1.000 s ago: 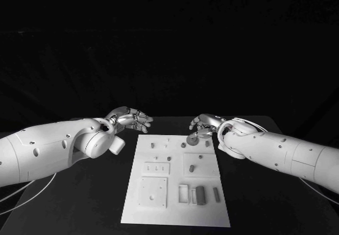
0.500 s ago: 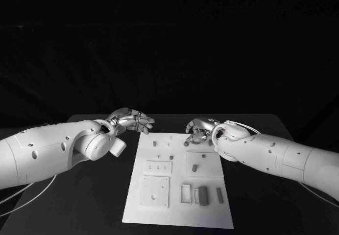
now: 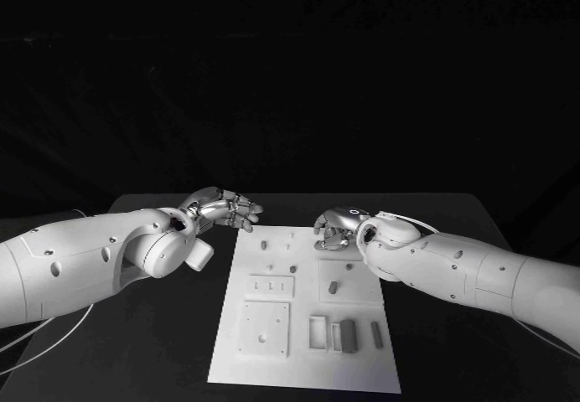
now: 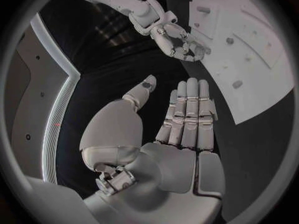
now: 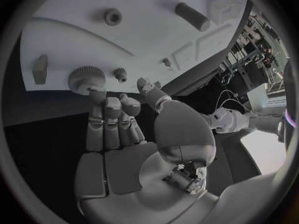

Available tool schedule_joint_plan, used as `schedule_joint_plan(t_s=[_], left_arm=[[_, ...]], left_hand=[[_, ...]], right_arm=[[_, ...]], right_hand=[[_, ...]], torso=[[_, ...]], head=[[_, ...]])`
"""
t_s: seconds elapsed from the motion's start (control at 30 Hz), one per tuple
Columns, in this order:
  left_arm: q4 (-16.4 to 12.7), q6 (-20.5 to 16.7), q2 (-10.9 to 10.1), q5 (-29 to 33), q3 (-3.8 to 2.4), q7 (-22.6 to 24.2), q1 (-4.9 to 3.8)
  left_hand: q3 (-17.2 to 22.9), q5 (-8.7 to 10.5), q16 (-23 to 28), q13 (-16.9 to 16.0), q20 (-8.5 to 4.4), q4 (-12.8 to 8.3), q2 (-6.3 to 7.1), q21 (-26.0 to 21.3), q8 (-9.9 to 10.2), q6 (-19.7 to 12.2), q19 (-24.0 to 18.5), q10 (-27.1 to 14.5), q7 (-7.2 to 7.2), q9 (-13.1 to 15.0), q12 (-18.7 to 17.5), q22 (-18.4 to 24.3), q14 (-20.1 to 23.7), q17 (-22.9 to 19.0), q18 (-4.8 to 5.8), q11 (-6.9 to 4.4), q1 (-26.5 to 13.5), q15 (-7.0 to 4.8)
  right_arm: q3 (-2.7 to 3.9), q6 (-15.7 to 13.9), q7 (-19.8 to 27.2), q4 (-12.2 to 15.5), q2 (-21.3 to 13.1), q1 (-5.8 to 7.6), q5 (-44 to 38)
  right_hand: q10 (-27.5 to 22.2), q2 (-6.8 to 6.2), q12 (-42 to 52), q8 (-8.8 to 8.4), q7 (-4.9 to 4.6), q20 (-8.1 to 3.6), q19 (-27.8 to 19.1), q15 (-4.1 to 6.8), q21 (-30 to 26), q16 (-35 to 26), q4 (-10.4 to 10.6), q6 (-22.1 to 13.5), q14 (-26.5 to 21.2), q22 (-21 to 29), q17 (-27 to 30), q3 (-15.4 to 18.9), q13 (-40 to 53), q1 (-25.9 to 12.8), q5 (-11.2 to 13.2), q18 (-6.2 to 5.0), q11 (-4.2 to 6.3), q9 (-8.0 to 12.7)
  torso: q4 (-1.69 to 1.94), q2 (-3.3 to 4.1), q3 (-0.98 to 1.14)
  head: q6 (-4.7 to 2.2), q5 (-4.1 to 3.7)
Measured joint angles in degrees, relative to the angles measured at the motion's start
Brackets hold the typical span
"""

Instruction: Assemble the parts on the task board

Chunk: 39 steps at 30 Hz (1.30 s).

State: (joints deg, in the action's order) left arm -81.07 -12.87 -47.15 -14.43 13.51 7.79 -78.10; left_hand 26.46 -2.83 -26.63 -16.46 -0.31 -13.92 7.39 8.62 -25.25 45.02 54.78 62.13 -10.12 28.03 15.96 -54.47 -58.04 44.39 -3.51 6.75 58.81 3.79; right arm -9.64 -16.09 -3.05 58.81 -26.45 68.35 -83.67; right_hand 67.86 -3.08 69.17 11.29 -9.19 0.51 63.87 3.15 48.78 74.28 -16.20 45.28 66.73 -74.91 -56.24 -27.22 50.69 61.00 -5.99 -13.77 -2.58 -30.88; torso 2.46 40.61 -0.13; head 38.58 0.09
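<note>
Right hand (image 3: 336, 229) at the far end of the task board (image 3: 305, 368).
Its fingers (image 5: 102, 115) touch a toothed wheel (image 5: 86, 77), grasp unclear; left hand (image 3: 224, 206) released, empty.

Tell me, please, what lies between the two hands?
In the head view, the far end of the white board with small pegs lies between the left hand and right hand.

Black table (image 3: 459, 335) with a matte top, corners rounded at the far edge. Behind it, a black curtain-like backdrop (image 3: 290, 92) falling in faint folds, nearly unlit. Dim overall light. Beyond the table edge, cluttered equipment and cables (image 5: 252, 50), too blurred to identify
</note>
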Motion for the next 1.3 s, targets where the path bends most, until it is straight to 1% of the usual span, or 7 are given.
schedule_joint_plan(t_s=[0.27,0.6,0.83,1.03,1.1,1.2,1.3], left_arm=[[-0.1,0.0,0.1,0.0,-0.08,0.0,-0.04],[-0.2,0.0,0.2,0.0,-0.09,0.0,-0.07],[-0.1,0.0,0.4,0.0,-0.11,0.0,-0.07],[-0.1,0.0,0.5,0.0,-0.11,0.0,-0.08],[-0.1,0.0,0.5,0.0,-0.11,0.0,-0.09],[0.0,0.0,0.5,0.0,-0.11,0.0,-0.09],[0.0,0.0,0.5,0.0,-0.11,0.0,-0.09]], left_hand=[[0.0,0.0,0.0,-0.1,0.0,0.0,0.0,0.0,0.0,0.0,0.0,0.0,0.0,0.0,0.0,-0.1,0.0,0.0,0.01,0.0,0.0,0.0],[0.0,0.0,0.0,-0.1,0.0,0.0,0.0,0.0,0.0,0.0,0.0,0.0,0.0,0.1,-0.2,0.0,0.0,0.1,0.02,0.0,0.0,0.0],[0.0,0.0,0.0,-0.2,0.01,0.0,0.0,0.0,0.0,0.0,0.0,0.0,0.0,0.1,-0.2,-0.1,0.0,0.1,0.02,0.0,0.0,0.0],[0.0,0.0,0.0,-0.2,0.01,0.0,0.0,0.0,0.0,0.0,0.0,0.0,0.0,0.2,-0.2,-0.1,0.0,0.2,0.03,0.0,0.0,0.0],[-0.1,0.0,0.0,-0.2,0.0,0.1,0.0,-0.1,0.0,0.0,0.0,0.0,0.0,0.1,-0.2,-0.1,0.0,0.2,0.03,0.0,0.0,0.0],[-0.1,0.0,0.0,-0.2,-0.06,0.1,0.0,-0.2,0.2,0.0,0.1,0.0,0.0,0.1,-0.2,-0.1,0.0,0.2,0.05,0.0,0.0,0.0],[-0.1,0.0,0.0,-0.2,-0.21,0.1,0.0,-0.2,0.2,0.0,0.2,0.0,0.0,0.1,-0.2,-0.1,0.0,0.2,0.4,0.0,0.0,0.0]], right_arm=[[0.02,0.1,-0.8,-1.6,1.0,-0.45,-1.7],[0.01,0.4,-1.6,-2.1,1.2,-0.84,-3.0],[0.0,0.7,-1.9,-2.2,1.3,-0.87,-3.3],[0.0,0.8,-2.0,-2.5,1.6,-0.87,-3.5],[0.0,0.8,-2.0,-2.6,1.6,-0.87,-3.5],[0.01,0.8,-2.1,-2.7,1.5,-0.87,-3.6],[0.01,0.8,-2.2,-2.8,1.5,-0.88,-3.8]], right_hand=[[-0.1,0.0,0.7,0.0,0.0,-0.22,0.2,-0.06,0.7,0.7,0.0,0.0,0.2,0.0,-0.4,0.0,0.2,0.0,0.0,0.07,-0.09,0.3],[-0.1,0.0,0.9,-0.21,-0.2,-0.22,0.2,-0.12,0.8,1.1,0.0,-0.2,0.3,0.0,-0.6,0.0,0.2,0.0,0.0,0.1,-0.11,0.3],[-0.2,0.02,1.1,-0.21,-0.42,-0.29,0.1,-0.13,1.4,1.3,0.2,0.0,0.3,0.0,-0.8,-0.5,0.3,0.0,0.0,0.1,-0.18,0.5],[-0.2,1.02,1.3,-0.21,-0.46,-0.52,-0.1,-0.14,1.7,1.6,0.0,0.0,0.3,0.0,-0.9,-0.6,0.3,-0.1,0.0,0.29,-0.18,0.5],[-0.2,1.84,1.3,-0.21,-0.55,-0.51,-0.1,-0.15,1.7,1.6,-0.1,0.4,0.3,0.0,-1.0,-1.0,0.3,0.0,0.0,0.3,-0.17,0.5],[-0.2,1.96,1.4,-0.21,-0.41,-0.51,-0.1,-0.2,2.0,1.9,-0.1,0.9,0.2,0.0,-1.1,-1.0,0.3,0.2,0.0,0.3,-0.17,0.5],[-0.2,2.17,1.6,-0.02,-0.19,-0.51,-0.1,-0.21,2.2,2.0,-0.2,1.4,0.2,0.0,-1.1,-1.2,0.3,0.4,0.0,0.3,-0.17,0.5]], torso=[[0.09,0.28,-0.07],[0.4,0.85,-0.14],[0.48,1.05,-0.19],[0.52,1.12,-0.19],[0.54,1.12,-0.19],[0.55,1.12,-0.19],[0.52,1.1,-0.19]], head=[[-0.03,0.05],[-0.01,0.01],[-0.09,-0.07],[0.05,0.1],[0.1,0.13],[0.17,0.18],[0.23,0.2]])
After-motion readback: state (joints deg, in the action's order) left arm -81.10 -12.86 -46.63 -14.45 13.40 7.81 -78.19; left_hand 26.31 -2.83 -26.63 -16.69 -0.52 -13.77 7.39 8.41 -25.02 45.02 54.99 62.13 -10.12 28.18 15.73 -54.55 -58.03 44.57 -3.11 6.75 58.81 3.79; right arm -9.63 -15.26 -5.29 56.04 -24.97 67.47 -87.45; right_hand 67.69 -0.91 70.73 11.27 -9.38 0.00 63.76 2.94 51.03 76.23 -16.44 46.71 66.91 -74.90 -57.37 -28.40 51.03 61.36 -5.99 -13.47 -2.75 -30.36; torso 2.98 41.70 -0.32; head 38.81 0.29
